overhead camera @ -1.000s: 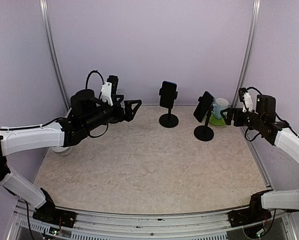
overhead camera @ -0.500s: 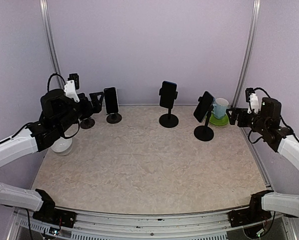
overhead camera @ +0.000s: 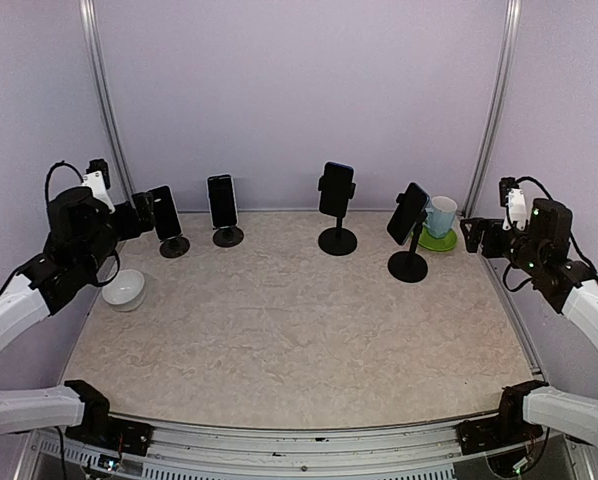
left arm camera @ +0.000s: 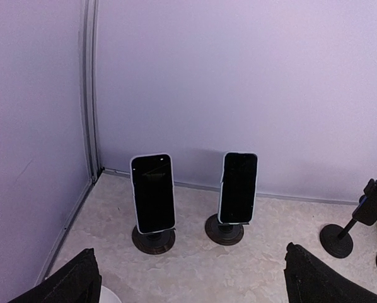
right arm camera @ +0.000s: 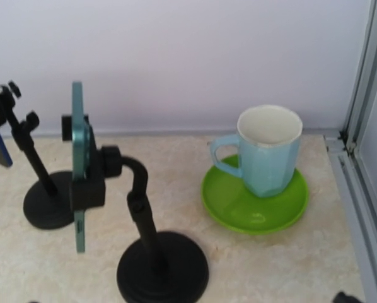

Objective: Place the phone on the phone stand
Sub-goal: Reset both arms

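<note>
Four phones stand on stands along the back of the table. A dark phone [overhead camera: 165, 212] and a second dark phone [overhead camera: 221, 200] sit on low round stands at the back left; they also show in the left wrist view [left arm camera: 153, 194] [left arm camera: 239, 187]. A third phone [overhead camera: 336, 188] is clamped on a tall stand in the middle. A teal phone [overhead camera: 409, 212] [right arm camera: 79, 164] sits on a black gooseneck stand [right arm camera: 162, 268]. My left gripper [overhead camera: 142, 214] [left arm camera: 195, 290] is open and empty, just left of the leftmost phone. My right gripper [overhead camera: 473, 234] is open and empty, right of the teal phone.
A light blue cup [right arm camera: 269, 148] stands on a green saucer [right arm camera: 255, 208] at the back right, between the gooseneck stand and my right gripper. A white bowl [overhead camera: 124, 290] lies at the left edge under my left arm. Metal frame posts stand in the back corners.
My left arm has swung back from the table's middle to the far left, uncovering the two phones on the left stands. My right arm has drawn back slightly to the right.
</note>
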Motion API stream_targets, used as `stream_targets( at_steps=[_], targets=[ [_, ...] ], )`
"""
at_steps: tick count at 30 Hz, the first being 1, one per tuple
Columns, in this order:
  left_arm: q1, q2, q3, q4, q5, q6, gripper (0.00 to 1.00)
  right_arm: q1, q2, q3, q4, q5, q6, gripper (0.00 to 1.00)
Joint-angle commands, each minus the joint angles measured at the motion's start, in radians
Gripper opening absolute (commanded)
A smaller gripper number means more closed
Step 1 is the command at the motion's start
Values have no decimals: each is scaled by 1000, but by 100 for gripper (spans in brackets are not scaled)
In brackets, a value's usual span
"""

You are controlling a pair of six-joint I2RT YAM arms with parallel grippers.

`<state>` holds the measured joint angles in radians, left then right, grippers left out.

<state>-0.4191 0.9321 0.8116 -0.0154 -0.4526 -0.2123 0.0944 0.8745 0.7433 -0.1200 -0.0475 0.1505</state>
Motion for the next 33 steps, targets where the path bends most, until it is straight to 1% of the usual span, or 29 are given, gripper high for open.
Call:
stream_targets(
  at_steps=[1, 6, 8, 13, 18, 22, 27, 33],
  targets=[
    [57, -88, -41, -32, 85, 47, 99, -9, -24, 37, -85, -20, -22, 100],
    [84, -104, -30, -90, 129, 79, 99, -9, -46, 62, -139, -24, -27, 100],
    [104, -113, -40, -88, 155, 69, 99, -9, -74, 60, -135, -23, -38, 100],
    [130, -112, -69, -61, 232, 57, 99, -9, -124, 46, -110, 35, -52, 100],
    [132, -87, -40, -69, 262, 48, 99, -9, -115, 48, -110, 64, -38, 100],
    [132, -99, -48, -77, 272, 41, 99, -9, -96, 47, -112, 46, -46, 100],
    [132, -117, -63, -83, 240, 48, 99, -9, -85, 49, -127, 34, -61, 100],
    [132, -94, -54, -84, 246, 48, 99, -9, -94, 48, -120, 36, -64, 100]
  ],
)
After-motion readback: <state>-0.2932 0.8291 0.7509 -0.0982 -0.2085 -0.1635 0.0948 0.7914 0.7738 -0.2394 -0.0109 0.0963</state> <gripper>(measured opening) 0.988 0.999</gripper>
